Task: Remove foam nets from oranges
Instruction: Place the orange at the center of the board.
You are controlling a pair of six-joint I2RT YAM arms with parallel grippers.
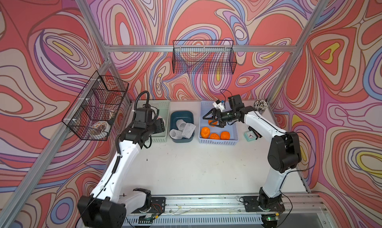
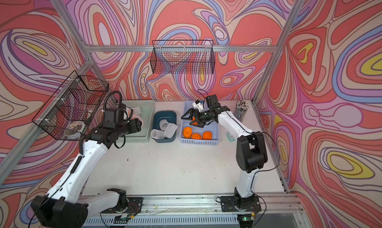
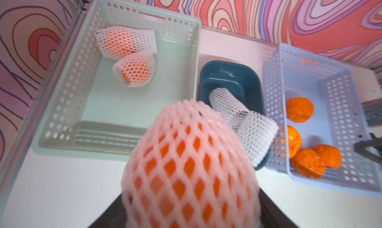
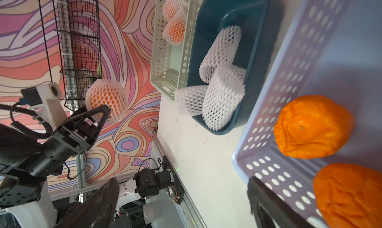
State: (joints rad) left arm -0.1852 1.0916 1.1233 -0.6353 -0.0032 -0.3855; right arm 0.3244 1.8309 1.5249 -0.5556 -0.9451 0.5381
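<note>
**Foam-wrapped orange in the left pincer**

The left gripper (image 4: 104,115) is closed around one netted orange (image 3: 190,165) by the pale green basket (image 3: 68,88). Its arm partly hides that basket from above. Two netted oranges (image 3: 128,41) lie inside. Empty foam nets (image 1: 183,128) fill the dark blue tub (image 1: 182,114). The right gripper (image 1: 210,121), jaws wide, hovers over bare oranges (image 1: 215,135) in the lilac basket (image 1: 217,142).

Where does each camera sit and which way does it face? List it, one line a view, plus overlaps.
Top views: high above the front edge, looking down on the white table; left arm, right arm show.
Left wrist: on the left arm, facing the green basket; left pincer gripping a netted orange.
Right wrist: on the right arm, over the blue basket, facing the left arm; open right pincer shows.
Shared: all show the teal tub of foam nets.
</note>
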